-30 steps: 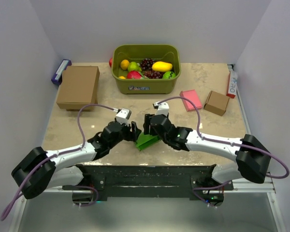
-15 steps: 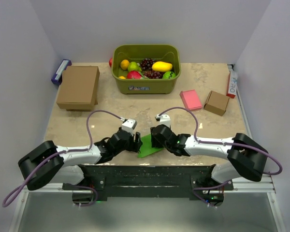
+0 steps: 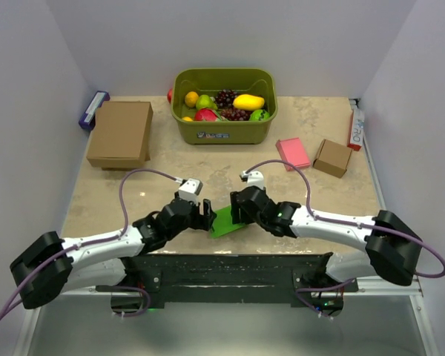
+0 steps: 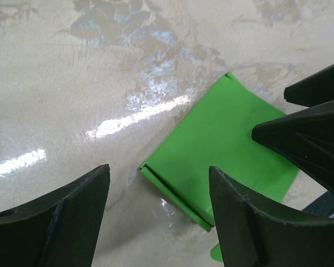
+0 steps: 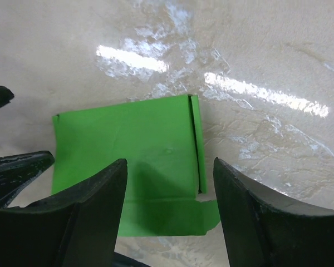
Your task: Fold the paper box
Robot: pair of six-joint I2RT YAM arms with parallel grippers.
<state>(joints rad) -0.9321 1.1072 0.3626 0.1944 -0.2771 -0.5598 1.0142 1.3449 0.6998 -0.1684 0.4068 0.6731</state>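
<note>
The paper box (image 3: 225, 222) is a bright green creased sheet lying flat on the table near the front edge, with a narrow folded flap along one side (image 5: 196, 142). My left gripper (image 3: 208, 214) is at its left edge, open, and the sheet's corner (image 4: 222, 139) lies ahead of its empty jaws (image 4: 158, 168). My right gripper (image 3: 238, 210) hovers over the sheet's right half, open (image 5: 170, 162), and casts a shadow on the green. Each wrist view shows the other gripper's black fingers (image 4: 312, 133) (image 5: 16, 167) over the sheet.
An olive bin (image 3: 222, 132) of fruit stands at the back centre. A large brown cardboard box (image 3: 120, 133) sits back left with a blue item (image 3: 93, 110) behind it. A pink flat box (image 3: 292, 153), a small brown box (image 3: 332, 157) and a red-white carton (image 3: 355, 127) are at the right.
Both grippers have come down and toward the near edge. The green sheet, tented up between them a second ago, now lies flat.
</note>
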